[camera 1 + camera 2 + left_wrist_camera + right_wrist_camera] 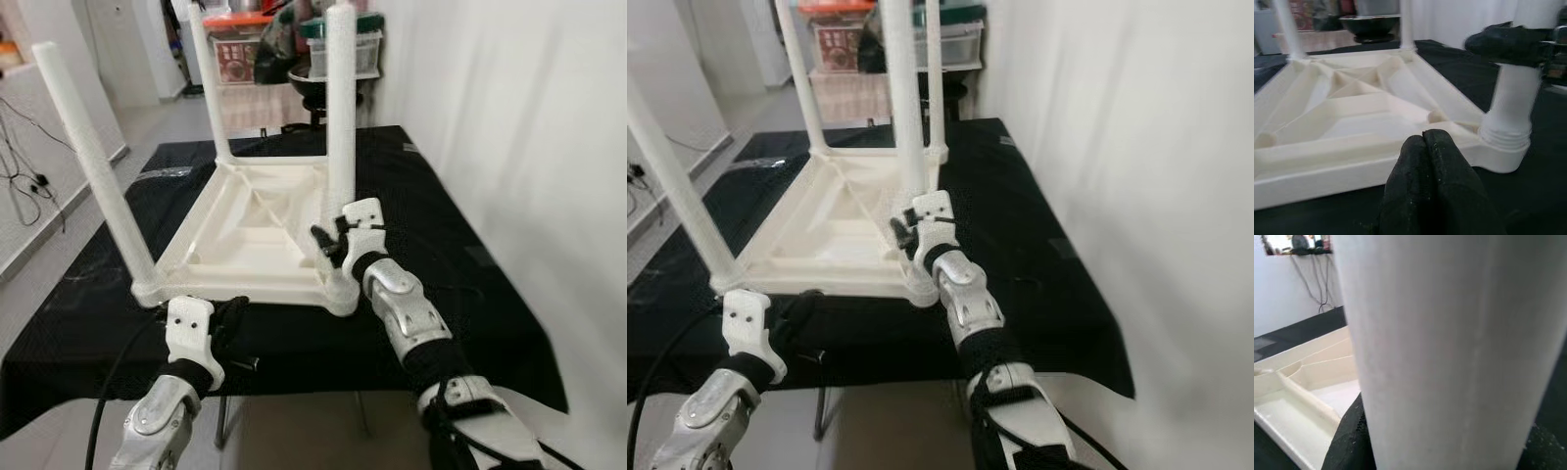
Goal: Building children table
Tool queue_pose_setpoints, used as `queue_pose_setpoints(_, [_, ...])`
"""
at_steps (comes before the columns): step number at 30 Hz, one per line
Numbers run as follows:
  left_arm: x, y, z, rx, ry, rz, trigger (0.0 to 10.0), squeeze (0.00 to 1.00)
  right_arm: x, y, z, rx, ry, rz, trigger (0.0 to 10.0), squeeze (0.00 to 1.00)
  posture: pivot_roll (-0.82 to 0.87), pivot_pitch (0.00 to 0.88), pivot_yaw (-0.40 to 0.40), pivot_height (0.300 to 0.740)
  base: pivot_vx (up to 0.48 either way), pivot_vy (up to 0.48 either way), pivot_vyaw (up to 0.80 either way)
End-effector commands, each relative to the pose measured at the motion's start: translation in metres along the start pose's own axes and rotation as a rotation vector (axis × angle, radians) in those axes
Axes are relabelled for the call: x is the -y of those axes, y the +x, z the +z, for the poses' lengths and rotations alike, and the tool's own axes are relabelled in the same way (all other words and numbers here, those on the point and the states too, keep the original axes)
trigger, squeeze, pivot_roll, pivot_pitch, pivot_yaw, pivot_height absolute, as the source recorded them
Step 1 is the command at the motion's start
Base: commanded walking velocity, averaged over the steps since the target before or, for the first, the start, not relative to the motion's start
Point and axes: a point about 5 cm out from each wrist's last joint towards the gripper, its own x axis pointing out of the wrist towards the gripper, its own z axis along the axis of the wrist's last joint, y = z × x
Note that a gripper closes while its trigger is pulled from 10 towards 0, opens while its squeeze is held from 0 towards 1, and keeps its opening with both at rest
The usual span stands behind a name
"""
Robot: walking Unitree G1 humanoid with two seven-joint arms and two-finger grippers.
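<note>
We see silver arms, white wrist housings, black joint bands, black-fingered grippers, a black cable along the left arm [147, 421].

Upright legs [340, 108] fence tabletop [245, 230]; black cloth [421, 215] rightward open.

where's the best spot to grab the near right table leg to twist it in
Low on the round shaft of the near right leg, just above its threaded collar, coming in level from the robot's side as the right hand does now. The leg stands upright on the upturned table top, so fingers wrapping its sides can likely turn it without tilting it.
</note>
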Motion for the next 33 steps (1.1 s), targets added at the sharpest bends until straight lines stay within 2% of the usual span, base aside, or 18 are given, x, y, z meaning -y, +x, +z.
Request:
queue_pose_setpoints(1, [-0.001,0.0,-0.001,-0.009,0.004,-0.004,10.0,0.0,-0.01,-0.003,-0.032,-0.149,-0.001,0.051,0.0,0.0,-0.03,0.0,0.017,0.74,0.0,0.0,0.0])
queue_pose_setpoints(4, [-0.003,0.0,0.0,-0.005,0.005,0.01,10.0,0.0,-0.011,-0.001,-0.032,-0.157,0.002,0.042,0.0,0.0,-0.03,0.0,0.024,0.74,0.0,0.0,0.0])
queue_pose_setpoints(5, [-0.003,0.0,0.0,-0.004,0.006,0.013,10.0,0.0,-0.013,-0.001,-0.029,-0.142,0.022,0.076,10.0,0.1,-0.02,0.0,0.022,0.74,0.0,0.0,0.0])
queue_pose_setpoints(6, [-0.003,0.0,0.0,-0.004,0.006,0.013,10.0,0.0,-0.013,-0.001,-0.029,-0.142,0.022,0.076,10.0,0.1,-0.02,0.0,0.022,0.74,0.0,0.0,0.0])
queue_pose_setpoints(7, [-0.003,0.0,0.0,-0.005,0.005,0.011,10.0,0.0,-0.014,0.0,-0.026,-0.131,0.037,0.112,10.0,1.0,-0.02,0.0,0.022,0.74,0.0,0.0,0.0])
queue_pose_setpoints(9, [-0.003,0.0,0.0,-0.006,0.004,0.008,10.0,0.0,-0.017,0.0,-0.023,-0.124,0.041,0.143,10.0,1.0,-0.02,0.0,0.022,0.74,0.0,0.0,0.0])
queue_pose_setpoints(10, [-0.003,0.0,0.0,-0.008,0.004,0.004,10.0,0.0,-0.018,0.001,-0.011,-0.074,0.047,0.225,10.0,1.0,-0.03,0.0,0.029,0.74,0.0,0.0,0.0])
queue_pose_setpoints(11, [-0.003,0.0,0.0,-0.008,0.004,0.004,10.0,0.0,-0.018,0.001,-0.011,-0.074,0.047,0.225,10.0,1.0,-0.03,0.0,0.029,0.74,0.0,0.0,0.0])
queue_pose_setpoints(12, [-0.003,0.001,0.0,-0.009,0.002,0.001,10.0,0.0,-0.019,0.001,0.003,-0.018,0.032,0.342,10.0,1.0,-0.03,0.0,0.03,0.74,0.0,0.0,0.0])
queue_pose_setpoints(13, [-0.003,0.001,0.0,-0.009,0.002,0.001,10.0,0.0,-0.019,0.001,0.003,-0.018,0.032,0.342,10.0,1.0,-0.03,0.0,0.03,0.74,0.0,0.0,0.0])
queue_pose_setpoints(14, [-0.003,0.001,-0.001,-0.009,0.001,-0.001,10.0,0.0,-0.018,0.0,0.013,0.025,0.005,0.437,10.0,0.78,-0.03,0.0,0.03,0.74,0.0,0.0,0.0])
queue_pose_setpoints(15, [-0.003,0.001,-0.001,-0.009,0.001,-0.002,10.0,0.0,-0.015,-0.001,0.021,0.054,-0.027,0.524,10.0,0.0,-0.03,0.0,0.029,0.74,0.0,0.0,0.0])
queue_pose_setpoints(20, [-0.002,0.002,-0.001,-0.008,0.0,-0.002,10.0,0.0,-0.004,-0.003,0.033,0.058,-0.081,0.692,10.0,0.0,-0.02,0.0,0.023,0.74,0.0,0.0,0.0])
queue_pose_setpoints(24, [0.0,0.001,-0.001,-0.007,-0.002,0.0,10.0,0.0,0.003,-0.005,0.043,0.033,-0.064,0.824,10.0,0.0,-0.02,0.0,0.021,0.74,0.0,0.0,0.0])
queue_pose_setpoints(25, [0.0,0.001,-0.002,-0.007,-0.002,-0.001,10.0,0.0,0.004,-0.004,0.045,0.029,-0.051,0.836,1.4,0.0,-0.01,0.0,0.019,0.74,0.0,0.0,0.0])
queue_pose_setpoints(27, [0.0,0.001,-0.002,-0.007,-0.002,-0.001,10.0,0.0,0.004,-0.004,0.045,0.029,-0.051,0.836,1.4,0.0,-0.01,0.0,0.019,0.74,0.0,0.0,0.0])
queue_pose_setpoints(28, [0.001,0.001,-0.002,-0.007,-0.003,-0.001,10.0,0.0,0.006,-0.004,0.048,0.025,-0.04,0.84,0.0,0.0,-0.01,0.0,0.017,0.74,0.0,0.0,0.0])
queue_pose_setpoints(33, [0.003,0.001,-0.002,-0.006,-0.005,-0.002,10.0,0.0,0.009,-0.002,0.048,0.011,-0.018,0.81,0.0,0.0,-0.01,0.0,0.01,0.74,0.0,0.0,0.0])
